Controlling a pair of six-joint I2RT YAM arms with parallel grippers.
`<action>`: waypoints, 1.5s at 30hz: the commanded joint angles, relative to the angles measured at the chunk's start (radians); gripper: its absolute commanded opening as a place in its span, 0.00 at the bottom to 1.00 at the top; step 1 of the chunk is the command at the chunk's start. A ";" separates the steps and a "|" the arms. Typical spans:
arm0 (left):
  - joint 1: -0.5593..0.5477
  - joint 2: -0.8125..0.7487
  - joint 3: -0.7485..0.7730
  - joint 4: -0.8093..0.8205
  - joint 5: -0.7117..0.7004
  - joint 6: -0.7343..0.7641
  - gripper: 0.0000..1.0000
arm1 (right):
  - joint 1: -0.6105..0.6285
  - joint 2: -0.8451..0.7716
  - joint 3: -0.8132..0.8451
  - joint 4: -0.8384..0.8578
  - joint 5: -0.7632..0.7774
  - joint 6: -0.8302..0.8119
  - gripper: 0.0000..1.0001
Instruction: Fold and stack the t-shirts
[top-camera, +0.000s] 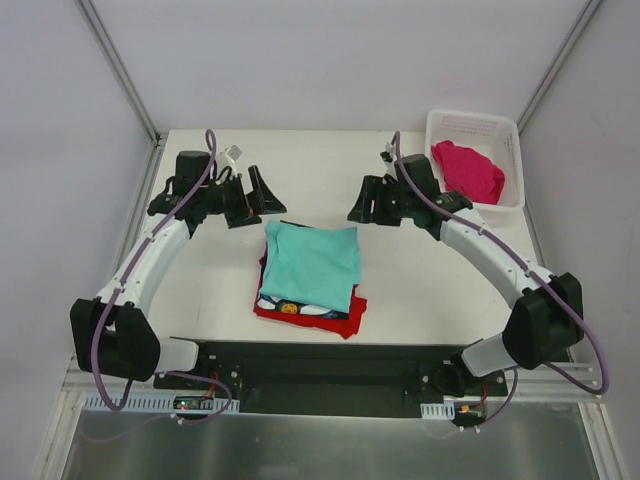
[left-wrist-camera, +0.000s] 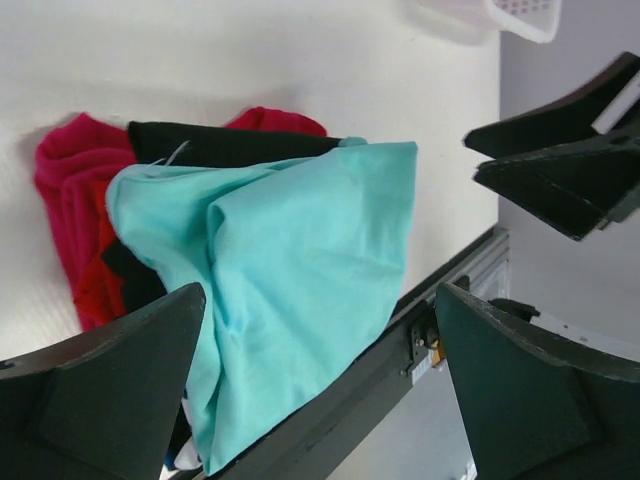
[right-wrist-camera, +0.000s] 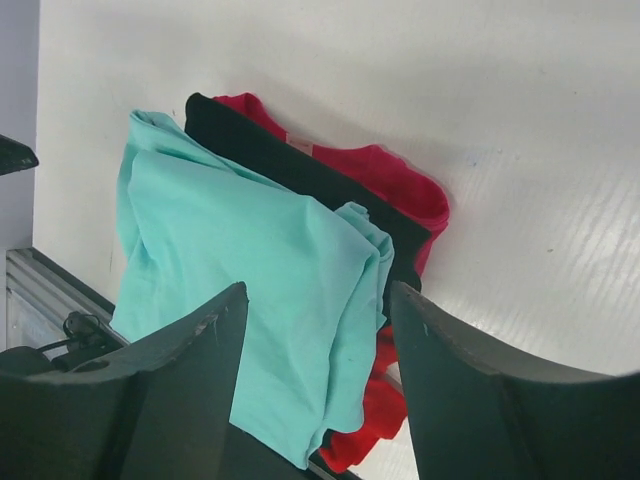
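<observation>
A folded stack lies mid-table: the mint-teal t-shirt (top-camera: 312, 262) on top, the black one (top-camera: 290, 305) with its print showing at the near edge, and the red one (top-camera: 345, 322) underneath. The magenta-pink t-shirt (top-camera: 467, 170) lies crumpled in the basket. My left gripper (top-camera: 262, 200) hovers open just off the stack's far left corner. My right gripper (top-camera: 362, 205) hovers open off the far right corner. Neither holds anything. The left wrist view shows the teal shirt (left-wrist-camera: 290, 260) below the wide jaws of my left gripper (left-wrist-camera: 320, 340). The right wrist view shows the teal shirt (right-wrist-camera: 230, 250) beneath my right gripper (right-wrist-camera: 318, 300).
The white lattice basket (top-camera: 475, 118) stands at the table's far right corner. The black mounting rail (top-camera: 320, 365) runs along the near edge, close to the stack.
</observation>
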 joint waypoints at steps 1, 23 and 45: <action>0.004 0.019 -0.047 0.114 0.176 -0.033 0.99 | -0.007 -0.013 -0.084 0.130 -0.083 0.072 0.62; 0.001 0.192 -0.193 0.764 0.453 -0.391 0.96 | -0.026 0.025 -0.001 0.090 -0.137 0.057 0.64; 0.003 0.205 -0.267 0.860 0.479 -0.460 0.95 | -0.043 0.103 -0.177 0.420 -0.359 0.300 0.63</action>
